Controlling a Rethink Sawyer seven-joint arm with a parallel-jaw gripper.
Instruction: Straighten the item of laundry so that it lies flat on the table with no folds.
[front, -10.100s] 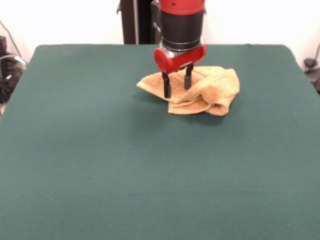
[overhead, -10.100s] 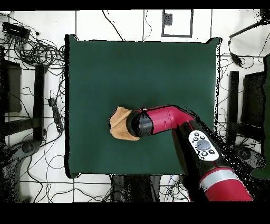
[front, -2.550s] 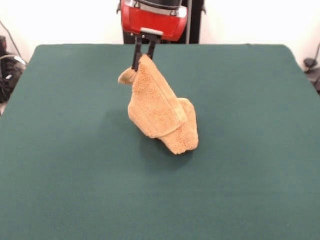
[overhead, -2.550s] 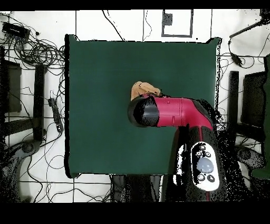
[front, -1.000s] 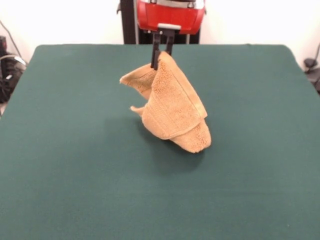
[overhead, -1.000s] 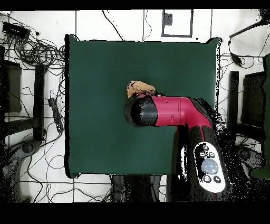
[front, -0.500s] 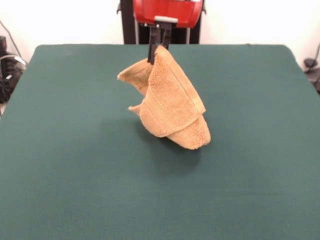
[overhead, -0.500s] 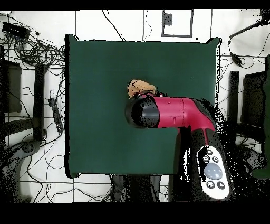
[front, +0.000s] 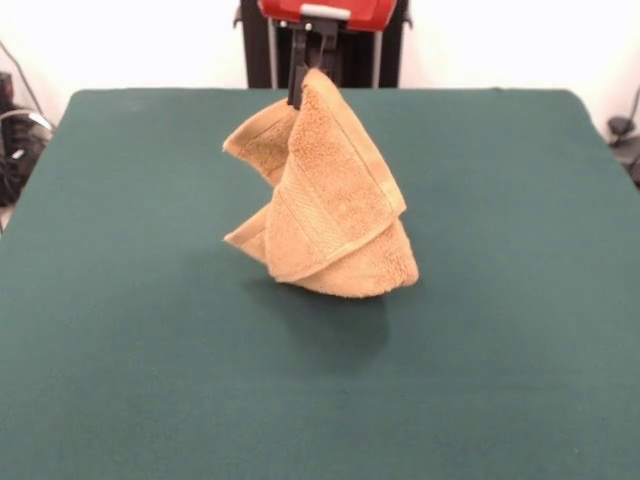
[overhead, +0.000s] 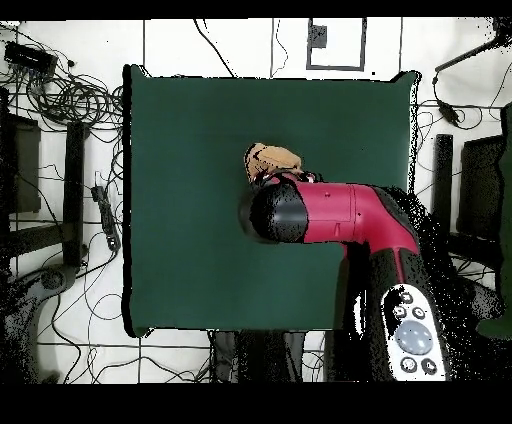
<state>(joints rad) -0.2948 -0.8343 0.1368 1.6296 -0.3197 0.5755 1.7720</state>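
Note:
The mustard-tan item of laundry (front: 325, 205) hangs in folds above the green table (front: 120, 330), held by one upper corner. My gripper (front: 309, 80) is shut on that corner near the picture's top, its black fingers (front: 296, 75) pinching the cloth. The towel's lower end hangs just over a dark shadow; whether it touches the table I cannot tell. In the overhead view only a bit of the item of laundry (overhead: 270, 160) shows past the red arm (overhead: 320, 215), which hides the gripper, over the table (overhead: 180, 130).
Cables and stands (overhead: 60, 100) lie on the floor round the table. The table's edges are far from the towel on all sides.
The gripper has lifted the towel higher over the last second. The cloth has swung a little and one folded corner now sticks out to the left.

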